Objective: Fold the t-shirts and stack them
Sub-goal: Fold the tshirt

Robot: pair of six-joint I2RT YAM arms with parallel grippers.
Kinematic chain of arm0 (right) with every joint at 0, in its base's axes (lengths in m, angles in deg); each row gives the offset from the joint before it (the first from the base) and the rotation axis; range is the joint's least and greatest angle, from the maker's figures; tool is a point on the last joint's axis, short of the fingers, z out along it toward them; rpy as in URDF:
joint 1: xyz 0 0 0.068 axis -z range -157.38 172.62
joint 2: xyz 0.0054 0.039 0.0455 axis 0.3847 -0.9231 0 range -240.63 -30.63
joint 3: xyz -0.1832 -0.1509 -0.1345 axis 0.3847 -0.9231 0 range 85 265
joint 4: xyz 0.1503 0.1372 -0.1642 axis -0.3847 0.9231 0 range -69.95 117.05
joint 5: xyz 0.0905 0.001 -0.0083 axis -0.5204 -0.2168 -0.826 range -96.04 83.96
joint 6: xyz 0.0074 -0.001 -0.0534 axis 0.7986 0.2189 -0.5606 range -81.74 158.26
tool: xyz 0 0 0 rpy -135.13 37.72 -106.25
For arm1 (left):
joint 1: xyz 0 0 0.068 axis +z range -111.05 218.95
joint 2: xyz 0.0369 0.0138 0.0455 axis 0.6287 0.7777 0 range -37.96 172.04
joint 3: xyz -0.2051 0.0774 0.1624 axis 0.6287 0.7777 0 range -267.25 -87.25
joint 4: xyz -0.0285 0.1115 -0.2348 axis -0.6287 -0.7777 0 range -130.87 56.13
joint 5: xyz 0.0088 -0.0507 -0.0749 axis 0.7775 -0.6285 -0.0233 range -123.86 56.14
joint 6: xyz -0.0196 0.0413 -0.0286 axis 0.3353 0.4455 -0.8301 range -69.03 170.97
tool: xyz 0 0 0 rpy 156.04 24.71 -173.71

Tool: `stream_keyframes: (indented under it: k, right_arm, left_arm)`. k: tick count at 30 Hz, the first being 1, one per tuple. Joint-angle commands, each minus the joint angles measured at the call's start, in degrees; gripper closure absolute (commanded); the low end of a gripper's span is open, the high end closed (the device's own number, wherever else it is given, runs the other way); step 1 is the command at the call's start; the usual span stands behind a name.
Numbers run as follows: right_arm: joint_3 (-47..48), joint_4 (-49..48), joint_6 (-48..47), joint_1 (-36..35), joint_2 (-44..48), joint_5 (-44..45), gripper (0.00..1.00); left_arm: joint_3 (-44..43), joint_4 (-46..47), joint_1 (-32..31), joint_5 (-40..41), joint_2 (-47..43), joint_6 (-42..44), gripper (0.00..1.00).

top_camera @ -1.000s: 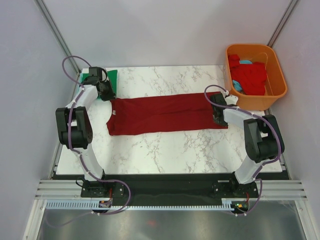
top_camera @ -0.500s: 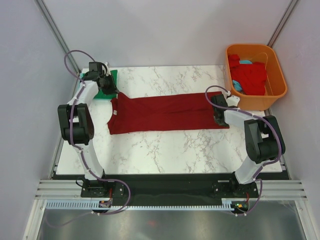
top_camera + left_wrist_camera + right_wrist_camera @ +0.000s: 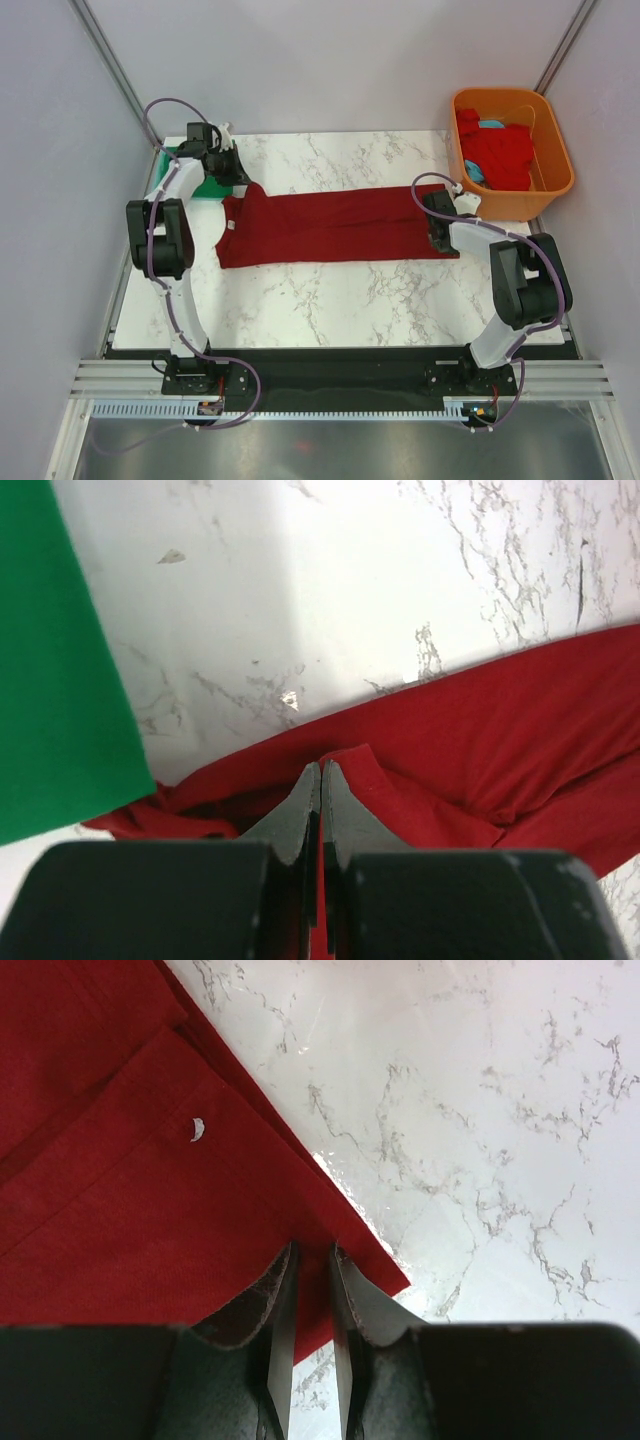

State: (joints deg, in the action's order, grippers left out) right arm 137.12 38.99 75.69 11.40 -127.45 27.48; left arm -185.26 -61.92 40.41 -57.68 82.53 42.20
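Between pale walls [image 3: 320,60], white marble-veined desk [image 3: 330,300] with orange plastic tub [image 3: 556,186] at far right corner. Across it, dark maroon cloth t-shirt [image 3: 330,225] stretched out, left fingers [image 3: 298,818] pinching one raised end, right fingers [image 3: 272,1295] pinching the other.

Bright, even light from above. Small glare spots sit on the table [image 3: 330,290] in both wrist views, and its left part lies in soft shade in the left wrist view. Focus is mostly sharp.
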Motion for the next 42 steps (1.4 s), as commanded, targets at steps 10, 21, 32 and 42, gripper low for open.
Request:
stream_keyframes:
  k: [10,21,32,42]
  right_arm:
    - [-1.3,0.8,-1.2,0.5,3.6,1.4,0.74]
    - [0.9,1.5,-5.4,-2.0,12.4,-15.1,0.71]
    - [10.4,-0.3,-8.9,-3.1,2.8,-25.4,0.72]
    - [2.9,1.3,-7.2,-0.3,0.9,-14.8,0.73]
  left_arm:
    - [-6.0,2.8,-0.8,-3.9,3.0,6.1,0.96]
    - [3.6,2.6,-0.8,13.2,-11.8,-1.4,0.47]
    - [34.6,1.6,-5.8,5.3,-31.2,-17.1,0.51]
    - [45.7,1.1,-5.8,27.6,-31.6,-23.0,0.51]
